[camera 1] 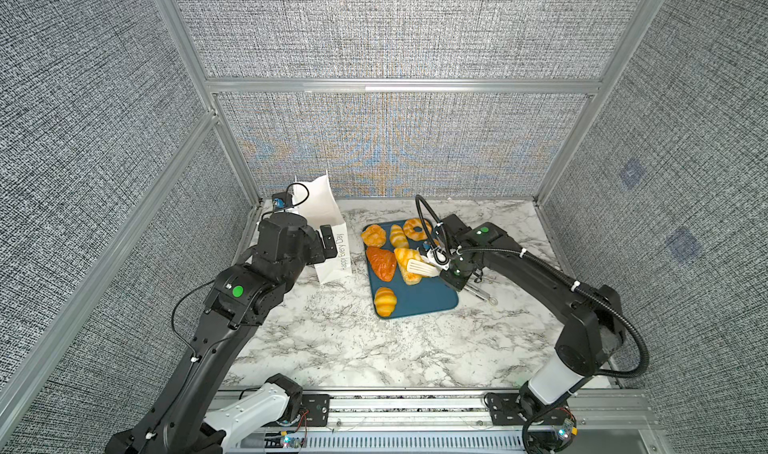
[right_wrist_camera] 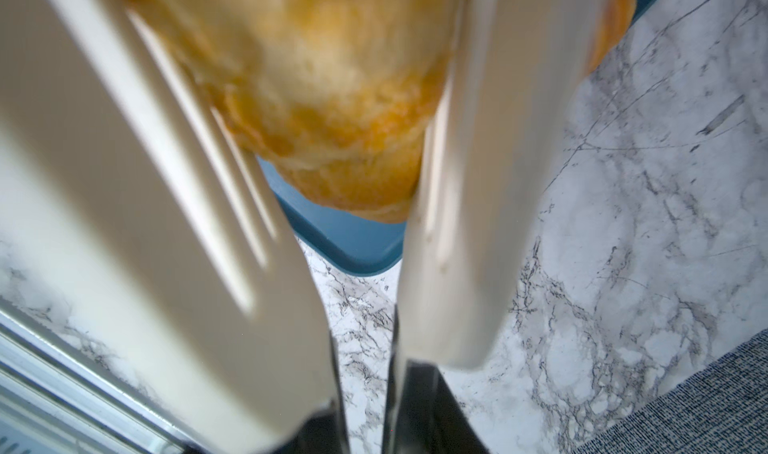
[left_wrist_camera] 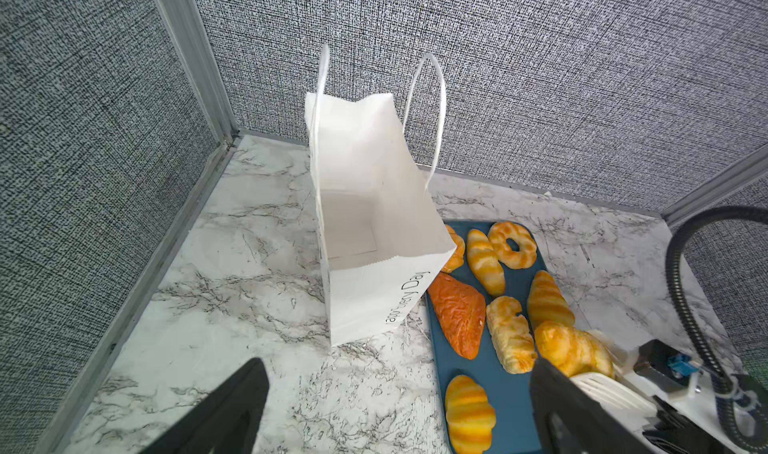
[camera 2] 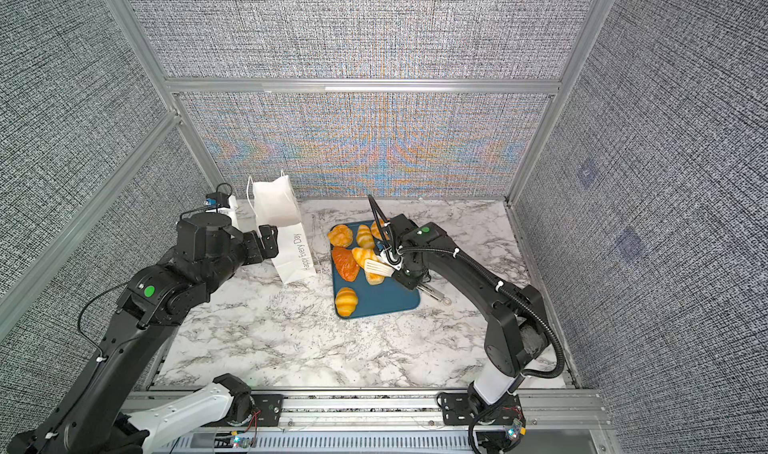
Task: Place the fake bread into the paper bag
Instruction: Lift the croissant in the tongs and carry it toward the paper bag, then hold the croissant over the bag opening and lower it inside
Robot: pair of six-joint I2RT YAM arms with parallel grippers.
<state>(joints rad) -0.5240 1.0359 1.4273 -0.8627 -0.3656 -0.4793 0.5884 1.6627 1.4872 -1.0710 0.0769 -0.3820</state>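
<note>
Grey woven walls point(camera 1: 374, 27) box in a marble tabletop point(camera 1: 332, 348), and everything I care about sits toward the back of it. The paper bag point(left_wrist_camera: 365, 298) stands upright beside the teal tray point(camera 1: 432, 302). Its mouth gapes and, from the left wrist view, nothing is inside yet, so it is ready to take a drop from above. I have the left gripper point(left_wrist_camera: 399, 364) spread wide and parked just short of the bag's near face, touching nothing. I judge it is there to steady the bag if the load nudges it. The right gripper point(camera 1: 446, 269) is clamped on the handles of the slotted tongs point(camera 1: 422, 268), whose broad blades pinch a croissant point(right_wrist_camera: 324, 98) over the tray, a sensible hold for something glossy and rounded. Whether it hangs clear of the tray I cannot tell. The rest of the fake bread point(left_wrist_camera: 509, 335) lies on the tray, close to the bag, so the carry across should be short.
</note>
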